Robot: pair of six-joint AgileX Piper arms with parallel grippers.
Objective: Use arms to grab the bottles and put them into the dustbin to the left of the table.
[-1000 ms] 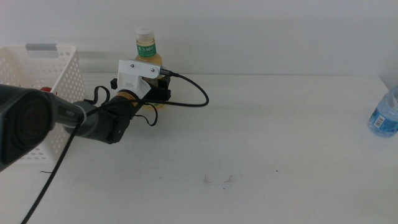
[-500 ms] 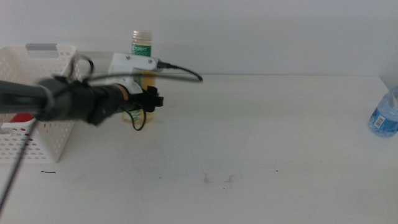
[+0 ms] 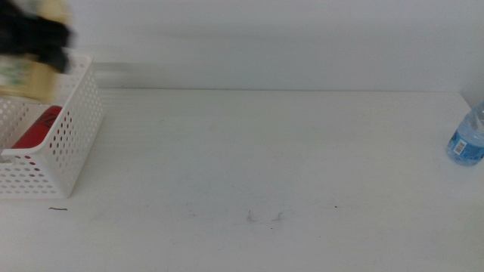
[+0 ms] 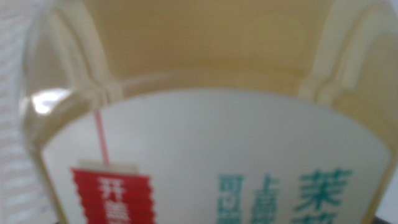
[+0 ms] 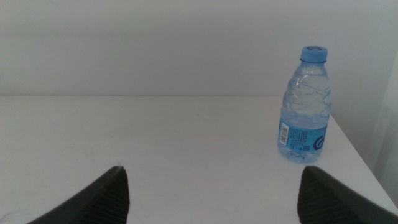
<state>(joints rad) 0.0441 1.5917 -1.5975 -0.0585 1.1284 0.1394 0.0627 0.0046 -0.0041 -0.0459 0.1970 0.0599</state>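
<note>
In the middle view the left gripper [image 3: 34, 34], a dark blur, holds the tea bottle [image 3: 26, 75] above the dustbin [image 3: 72, 143]. The left wrist view is filled by that pinched bottle. In the right wrist view the right gripper [image 5: 211, 193] is spread, the water bottle [image 5: 305, 106] standing ahead of it.

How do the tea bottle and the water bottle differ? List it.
The tea bottle holds yellow liquid; the water bottle is clear, blue-capped. The tea bottle hangs in the left gripper over the dustbin; water bottle stands upright on the table, before the open right gripper. Both carry labels.
</note>
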